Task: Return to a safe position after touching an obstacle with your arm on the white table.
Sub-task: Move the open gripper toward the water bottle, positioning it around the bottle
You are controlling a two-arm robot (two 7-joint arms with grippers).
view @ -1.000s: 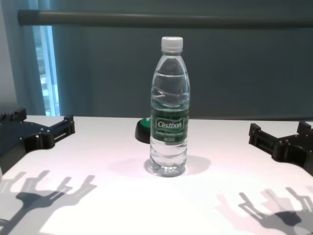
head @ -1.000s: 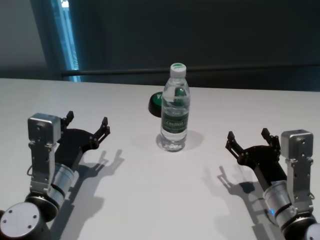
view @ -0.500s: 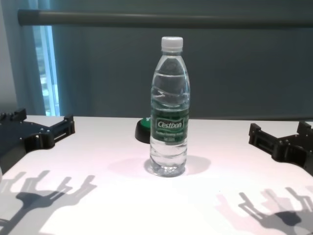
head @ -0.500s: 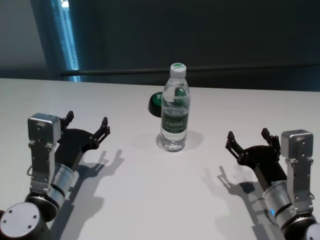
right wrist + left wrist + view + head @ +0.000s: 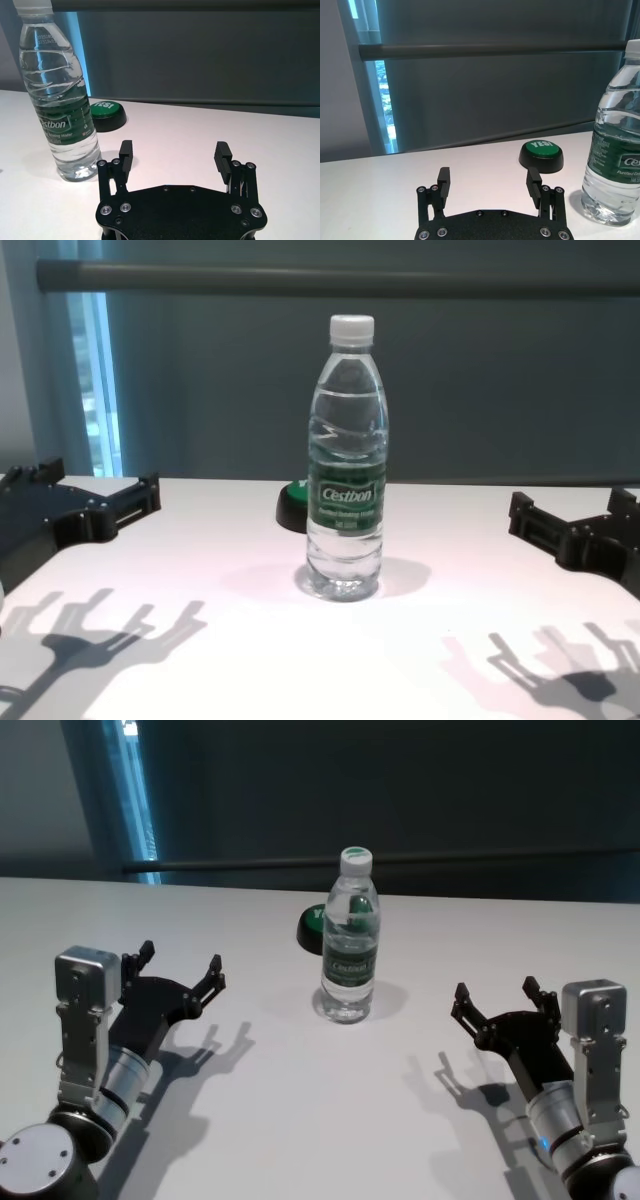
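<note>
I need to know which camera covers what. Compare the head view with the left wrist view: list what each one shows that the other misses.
Only the head view shows the right gripper, open and hovering to the right of the water bottle, and the bottle's green-marked cap top. Only the left wrist view shows the full lettering on the green button and a window strip with greenery outside. Both show the left gripper, open and empty, apart from the bottle, which stands upright on the white table with the button behind it.

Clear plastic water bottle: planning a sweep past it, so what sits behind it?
Behind the clear plastic water bottle sits a low black round button with a green top on the white table; the bottle covers its right part.
</note>
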